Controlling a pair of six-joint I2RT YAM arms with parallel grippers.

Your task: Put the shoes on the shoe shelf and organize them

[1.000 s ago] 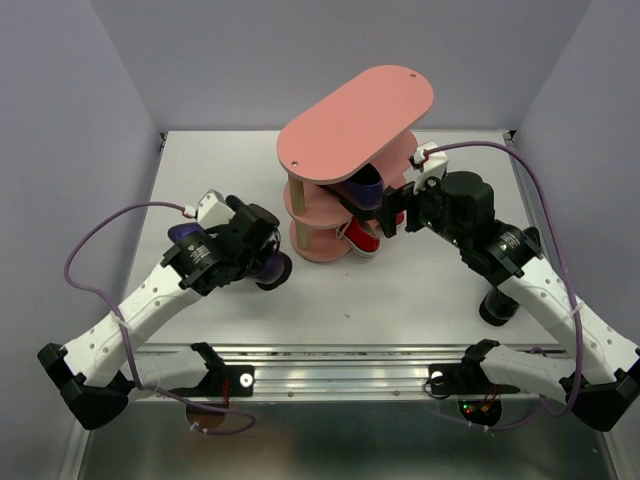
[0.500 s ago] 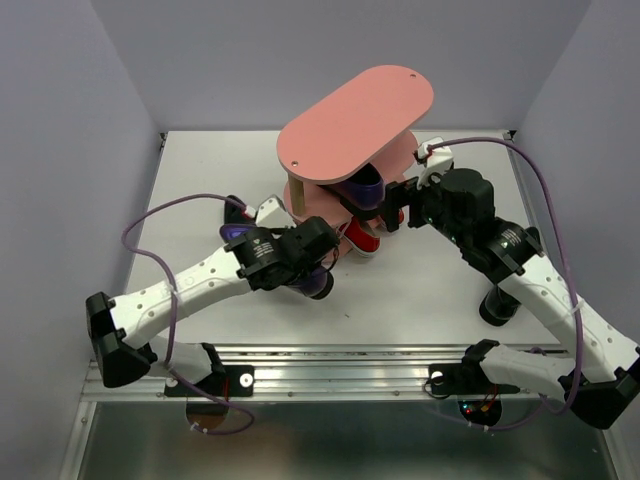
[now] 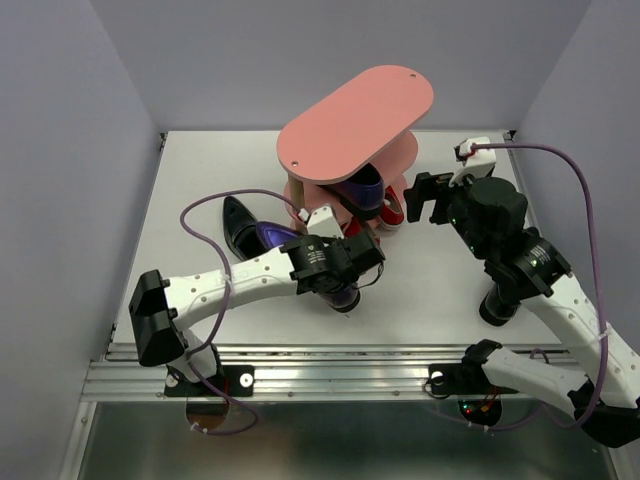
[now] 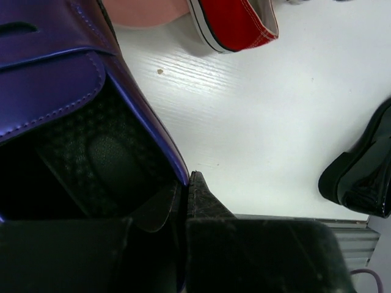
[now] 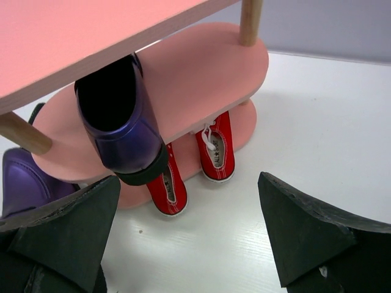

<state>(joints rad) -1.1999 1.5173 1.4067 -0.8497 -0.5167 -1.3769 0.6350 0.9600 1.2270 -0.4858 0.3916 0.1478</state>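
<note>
The pink shoe shelf (image 3: pixel 355 115) stands at the table's back middle. One dark purple shoe (image 5: pixel 119 122) lies on its middle tier, heel over the edge. Two red sneakers (image 5: pixel 168 186) (image 5: pixel 217 149) sit on the bottom tier, heels outward. My left gripper (image 3: pixel 345 270) is shut on the rim of the other purple shoe (image 4: pixel 67 104), in front of the shelf. In the left wrist view its fingertips (image 4: pixel 197 192) pinch that rim. My right gripper (image 3: pixel 425 195) hangs open and empty right of the shelf. One black loafer (image 3: pixel 238 225) lies left of the shelf.
A second black loafer (image 3: pixel 497 300) stands near the front right, beside my right arm, and shows in the left wrist view (image 4: pixel 363 177). The metal rail (image 3: pixel 340 365) runs along the near edge. Grey walls enclose the table on three sides.
My left arm has swung right with the purple shoe, from the table's left side to the shelf's front. My right gripper has drawn back to the right, away from the shelf.
</note>
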